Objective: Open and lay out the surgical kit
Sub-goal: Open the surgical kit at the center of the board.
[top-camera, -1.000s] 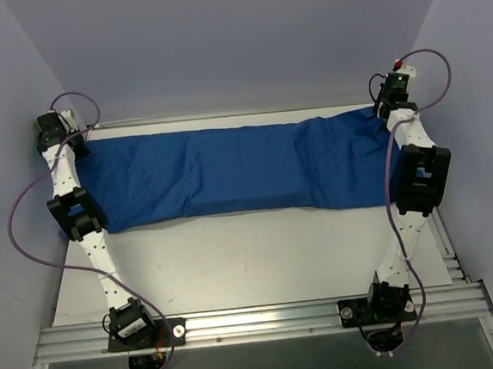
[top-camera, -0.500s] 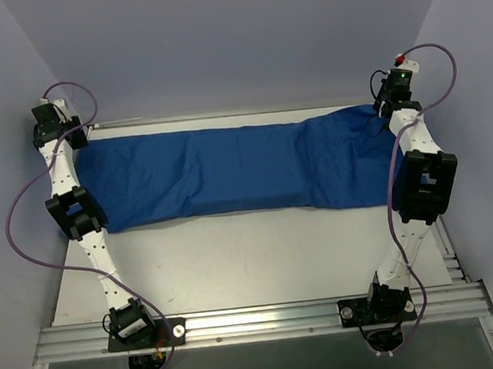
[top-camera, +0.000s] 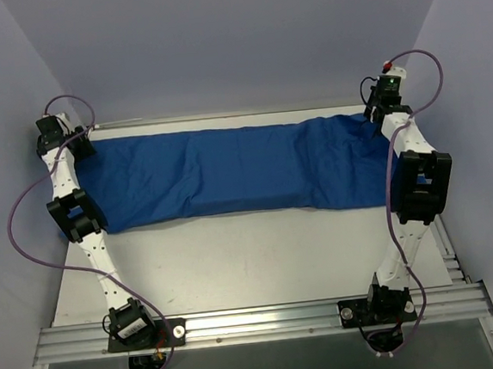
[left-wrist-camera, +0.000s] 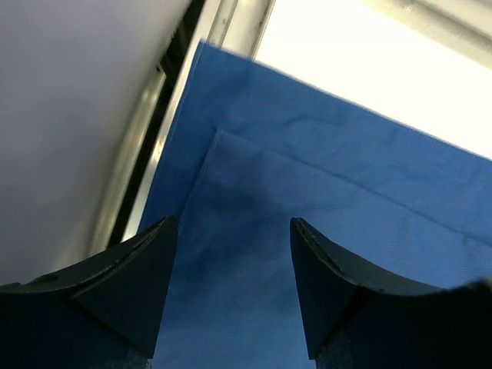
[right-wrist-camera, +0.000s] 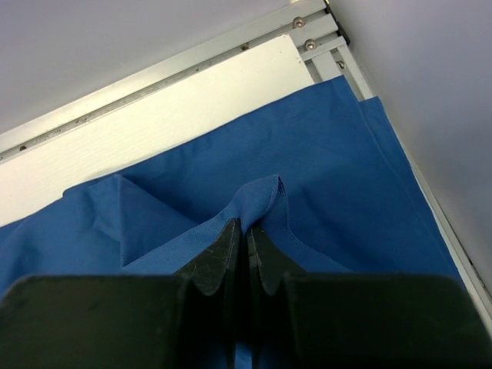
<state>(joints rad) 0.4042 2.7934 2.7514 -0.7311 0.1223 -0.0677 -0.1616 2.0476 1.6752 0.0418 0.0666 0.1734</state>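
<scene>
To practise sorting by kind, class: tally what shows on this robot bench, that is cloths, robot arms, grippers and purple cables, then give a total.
Blue cloth wrap: 1
Robot arms: 2, left arm and right arm
Grippers: 2, left gripper open, right gripper shut on a fold of the wrap
Purple cables: 2, left cable and right cable
Total: 7

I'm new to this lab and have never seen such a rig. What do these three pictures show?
The left arm and right arm are robots bolted at the near edge of a table. The wide picture looks down from above and behind them; the other two come from a camera on each wrist. A blue cloth lies across the table's far side. The left end effector is open above a cloth corner, holding nothing. The right end effector is shut, pinching a fold of cloth.
</scene>
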